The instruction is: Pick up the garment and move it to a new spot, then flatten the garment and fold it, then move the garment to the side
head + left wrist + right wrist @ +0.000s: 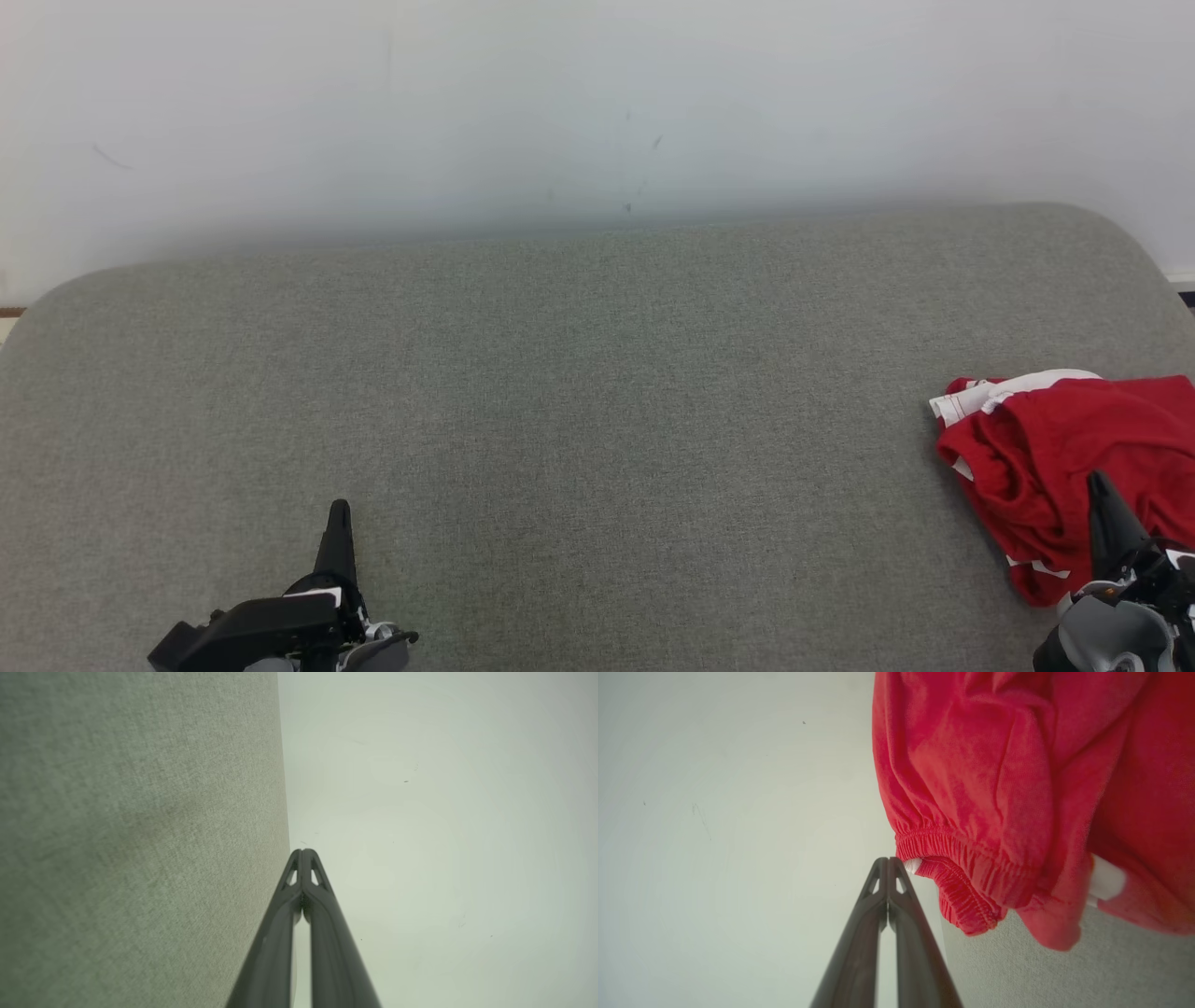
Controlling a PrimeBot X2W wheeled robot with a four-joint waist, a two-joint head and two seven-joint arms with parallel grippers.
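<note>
Here the garment (1055,457) lies crumpled at the right end of the grey cushion (597,420), toward its front edge, and runs out of the head view on the right. It is red, loosely bunched into soft folds, with a white trim (1018,387) along the side that faces the cushion's back edge and a small white strip near the side facing the front. In the right wrist view the cloth looks like a soft knit, and a gathered elastic hem (966,856) curls round an opening, with a white patch showing farther along.

The right gripper (1098,482) rises from the cushion's front right corner, its two dark fingers pressed together with nothing between them. Its tip stands over the near part of the garment in the head view. In the wrist view the tip sits just beside the elastic hem, and whether it touches the cloth cannot be told.

The left gripper (338,511) is at the cushion's front edge, left of the middle and well apart from the garment. Its fingers are also closed tight and hold nothing.

A pale wall (597,93) with a few small dark marks stands behind the cushion's back edge.
</note>
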